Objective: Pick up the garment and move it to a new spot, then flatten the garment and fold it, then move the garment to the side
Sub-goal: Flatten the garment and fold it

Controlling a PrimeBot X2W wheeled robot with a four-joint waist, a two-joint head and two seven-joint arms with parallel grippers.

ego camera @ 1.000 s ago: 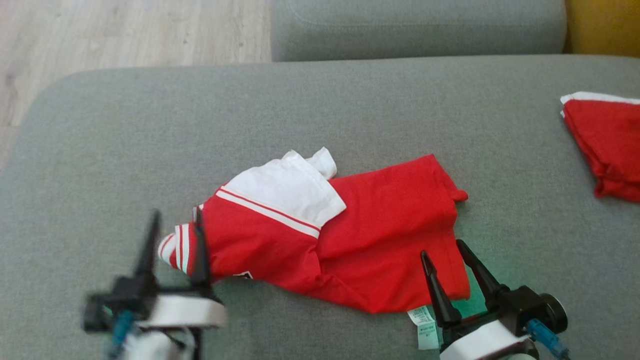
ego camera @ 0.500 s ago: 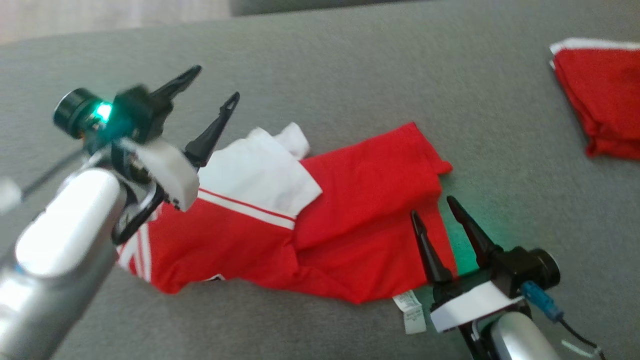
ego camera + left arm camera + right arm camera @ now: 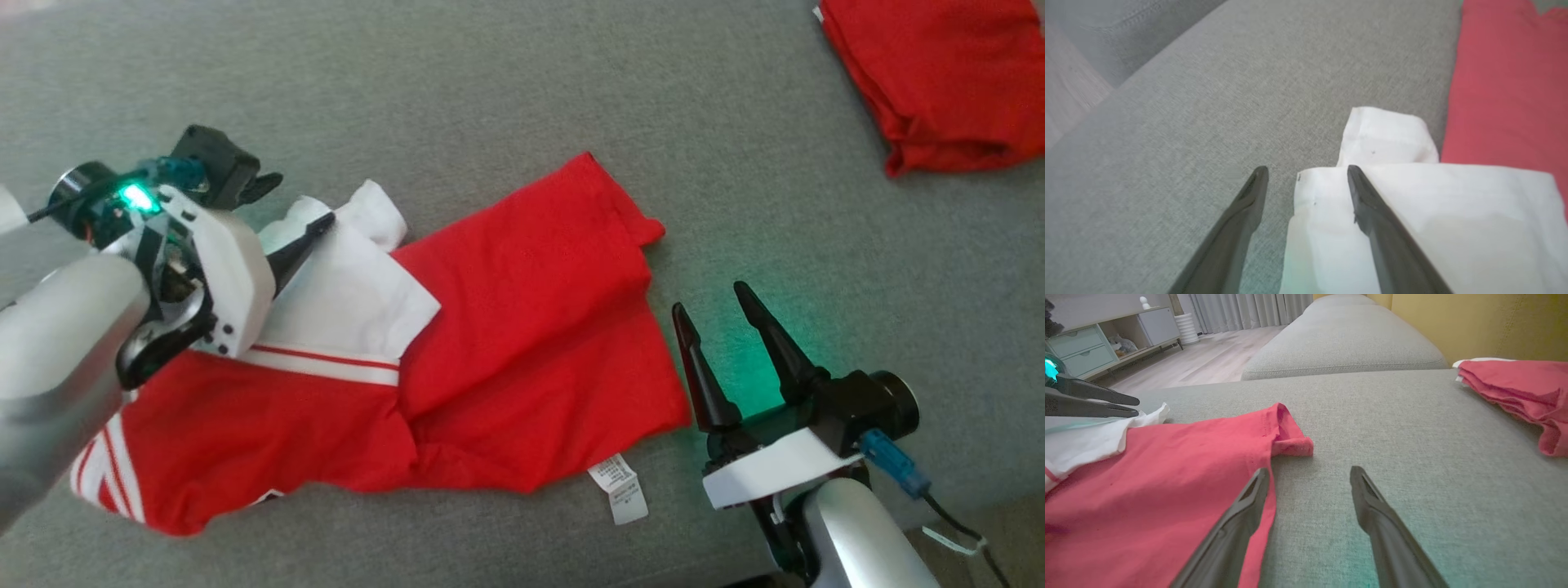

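Garment (image 3: pixel 531 327) lies crumpled on the couch (image 3: pixel 490 98); left gripper (image 3: pixel 304 198) has swung to its white flap (image 3: pixel 351 294) at ten o'clock — fingers (image 3: pixel 1372 220) apart, straddling the edge, pinch likely next. Right gripper (image 3: pixel 709 297), also apart, sits at four o'clock.

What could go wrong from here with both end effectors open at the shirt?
Left end effector straddles only the edge of the white flap, one finger over the cushion: closing may pinch a single layer that slips. Right end effector sits right at the edge of the garment and may close on nothing.
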